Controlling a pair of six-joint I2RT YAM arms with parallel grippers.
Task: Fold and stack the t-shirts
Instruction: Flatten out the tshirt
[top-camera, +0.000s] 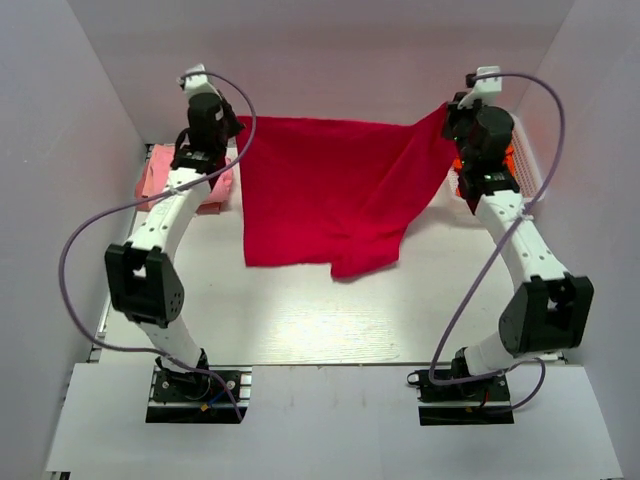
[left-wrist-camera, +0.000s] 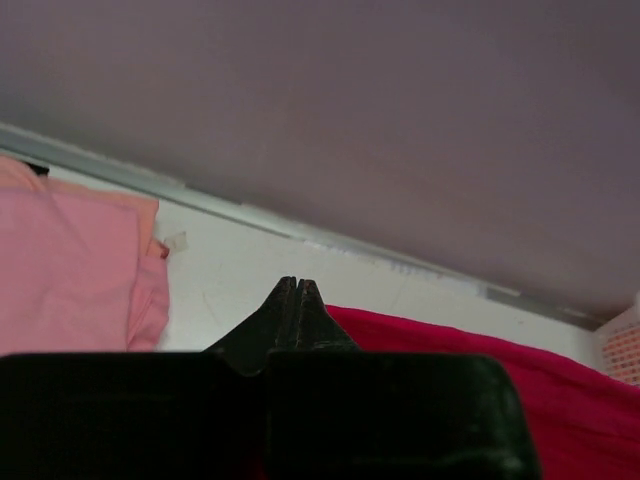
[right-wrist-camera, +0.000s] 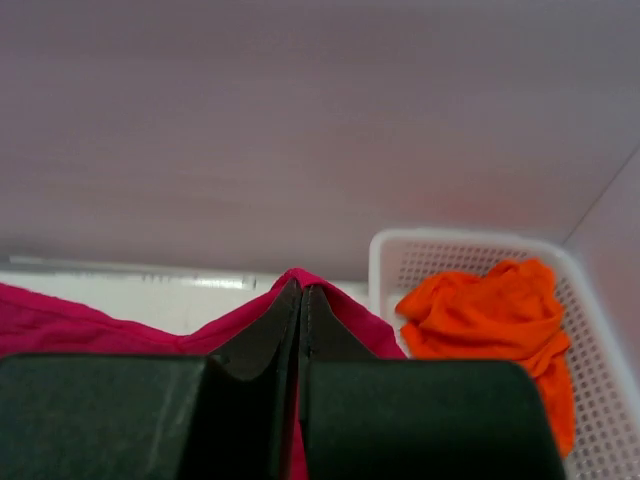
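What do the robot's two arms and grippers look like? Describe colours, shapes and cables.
The left arm and right arm are alike: white links, chunky black joint housings, black bases. A thin purple cable loops along each. The left gripper and right gripper have black fingers tapering to narrow tips.

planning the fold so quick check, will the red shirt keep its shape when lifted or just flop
Probably floppy: the red t-shirt sags in folds between the left gripper and right gripper, both shut on its top edge. Likely light, since two corner pinches carry it. Its lower part lies on the table, so it may bunch when moved.
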